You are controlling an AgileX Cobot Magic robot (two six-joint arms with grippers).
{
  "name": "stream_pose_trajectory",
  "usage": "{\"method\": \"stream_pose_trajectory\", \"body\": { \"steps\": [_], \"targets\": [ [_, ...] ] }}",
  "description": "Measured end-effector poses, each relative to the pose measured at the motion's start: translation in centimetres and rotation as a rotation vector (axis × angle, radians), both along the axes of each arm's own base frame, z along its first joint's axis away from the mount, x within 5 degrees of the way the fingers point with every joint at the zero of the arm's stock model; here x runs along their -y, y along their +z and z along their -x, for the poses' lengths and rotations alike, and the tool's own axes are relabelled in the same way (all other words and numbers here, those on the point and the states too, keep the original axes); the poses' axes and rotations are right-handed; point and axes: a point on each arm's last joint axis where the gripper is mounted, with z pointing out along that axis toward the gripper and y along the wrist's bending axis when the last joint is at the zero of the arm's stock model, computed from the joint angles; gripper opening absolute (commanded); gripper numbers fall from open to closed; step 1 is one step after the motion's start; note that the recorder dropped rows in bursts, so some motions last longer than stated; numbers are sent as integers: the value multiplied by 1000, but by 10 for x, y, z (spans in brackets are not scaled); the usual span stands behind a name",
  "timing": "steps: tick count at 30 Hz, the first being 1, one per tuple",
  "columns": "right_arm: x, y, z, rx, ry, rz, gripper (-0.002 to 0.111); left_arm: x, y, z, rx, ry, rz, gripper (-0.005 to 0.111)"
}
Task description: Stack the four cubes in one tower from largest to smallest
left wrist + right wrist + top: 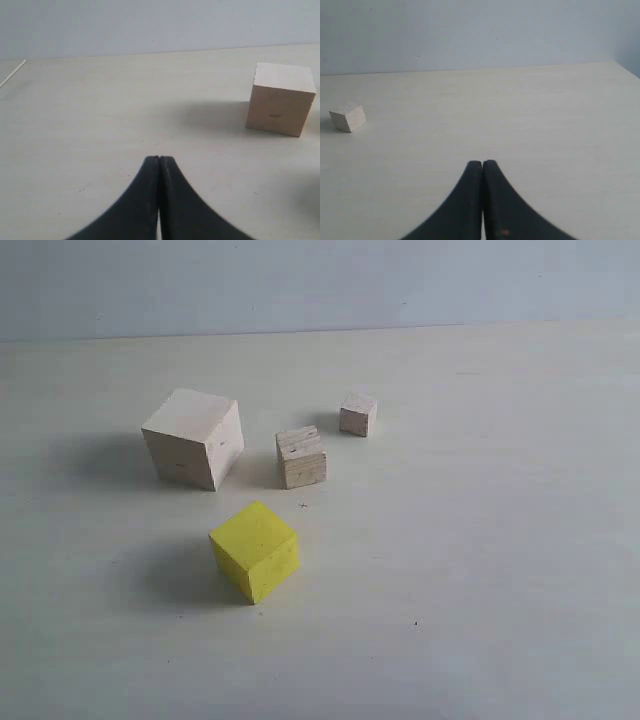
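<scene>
Four cubes stand apart on the pale table; no tower exists. The largest pale wood cube (pixel 194 437) sits at the left, also visible as the largest cube (pixel 280 98) in the left wrist view. The yellow cube (pixel 255 550) lies nearest the front. A grainy wood cube (pixel 301 457) is in the middle, and the smallest cube (pixel 357 415) is behind it, seen too as the smallest cube (pixel 348 117). My left gripper (pixel 159 159) is shut on nothing, well short of the large cube. My right gripper (pixel 482 162) is shut and empty. Neither arm shows in the exterior view.
The pale table (pixel 500 540) meets a light blue wall (pixel 320 280) at the back. A thin line or edge (pixel 12 74) crosses the table in the left wrist view.
</scene>
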Motion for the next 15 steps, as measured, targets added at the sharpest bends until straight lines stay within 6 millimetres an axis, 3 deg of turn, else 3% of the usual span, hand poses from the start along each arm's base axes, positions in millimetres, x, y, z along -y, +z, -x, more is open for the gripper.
{"method": "stream_pose_trajectory", "body": {
  "steps": [15],
  "targets": [
    [0, 4, -1, 42, 2, 0, 0, 0, 0, 0, 0, 0, 0, 0]
  ]
}}
